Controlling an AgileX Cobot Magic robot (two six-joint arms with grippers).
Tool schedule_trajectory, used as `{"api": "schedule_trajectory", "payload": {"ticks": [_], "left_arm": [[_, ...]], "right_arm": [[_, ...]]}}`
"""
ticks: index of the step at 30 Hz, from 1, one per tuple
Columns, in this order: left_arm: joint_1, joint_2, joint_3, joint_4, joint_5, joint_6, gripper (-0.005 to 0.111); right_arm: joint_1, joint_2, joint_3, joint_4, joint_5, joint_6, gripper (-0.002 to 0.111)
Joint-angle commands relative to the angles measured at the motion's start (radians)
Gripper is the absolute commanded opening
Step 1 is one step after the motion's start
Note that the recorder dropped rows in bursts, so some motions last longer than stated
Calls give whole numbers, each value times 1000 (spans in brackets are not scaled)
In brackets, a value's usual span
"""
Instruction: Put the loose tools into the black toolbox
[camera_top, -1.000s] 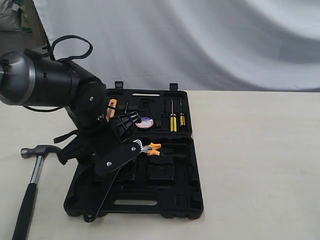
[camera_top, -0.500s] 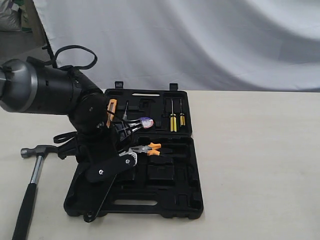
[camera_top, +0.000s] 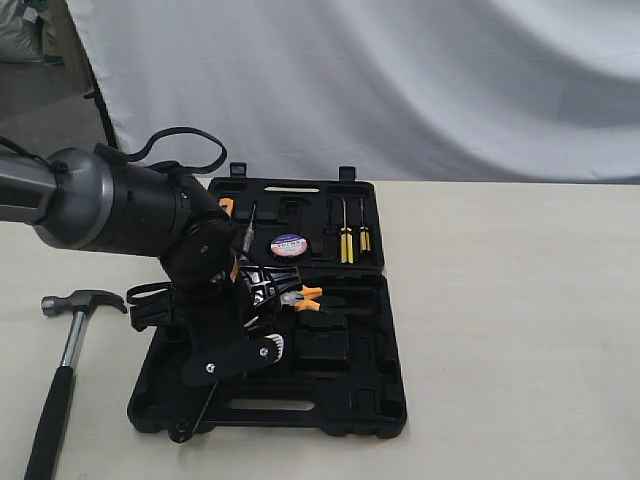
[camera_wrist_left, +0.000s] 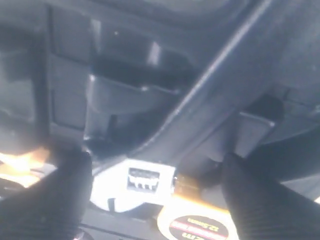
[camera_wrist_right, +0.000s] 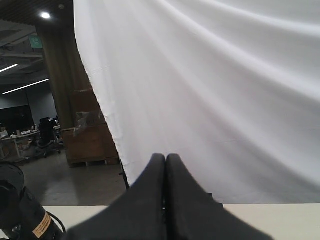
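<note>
The black toolbox (camera_top: 350, 405) lies open on the table, and my left arm (camera_top: 190, 250) reaches down into it. The small silver wrench (camera_top: 273, 346) shows at the arm's tip over the front half. In the left wrist view the wrench head (camera_wrist_left: 132, 182) lies between the wide-apart fingers (camera_wrist_left: 55, 200) of my left gripper (camera_wrist_left: 156, 159), which is open. The claw hammer (camera_top: 65, 360) rests on the table left of the case. The tape roll (camera_top: 290, 244) sits in the rear half. My right gripper (camera_wrist_right: 165, 159) is shut on nothing, facing a white curtain.
Orange-handled pliers (camera_top: 305, 297) lie mid-case and yellow screwdrivers (camera_top: 346, 240) sit in the rear half. A yellow tape measure (camera_wrist_left: 200, 222) shows right beside the wrench head. The arm's cable loops up over the wrist.
My left arm has swung down toward the front half of the case. The silver wrench head at its tip has not moved. The hammer has not moved.
</note>
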Motion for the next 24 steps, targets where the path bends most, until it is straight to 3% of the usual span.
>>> {"api": "schedule_trajectory", "payload": {"ticks": [1, 5, 7, 11, 15, 20, 24], "left_arm": [[-12, 10, 4, 3, 1, 0, 68], [-24, 10, 4, 0, 5, -4, 66], [-31, 10, 4, 0, 5, -6, 60], [-31, 10, 4, -4, 5, -6, 29], [-31, 10, 4, -4, 5, -20, 11], [-31, 8, 4, -4, 3, -59, 0], [-31, 4, 4, -4, -6, -143, 0]], "right_arm": [[-3, -7, 3, -13, -3, -2, 0], [-3, -7, 3, -13, -3, -2, 0], [-3, -7, 3, -13, -3, -2, 0], [-3, -7, 3, -13, -3, -2, 0], [-3, -7, 3, -13, 4, -2, 0], [-3, -7, 3, -13, 2, -4, 0], [-3, -7, 3, -13, 2, -4, 0]]}}
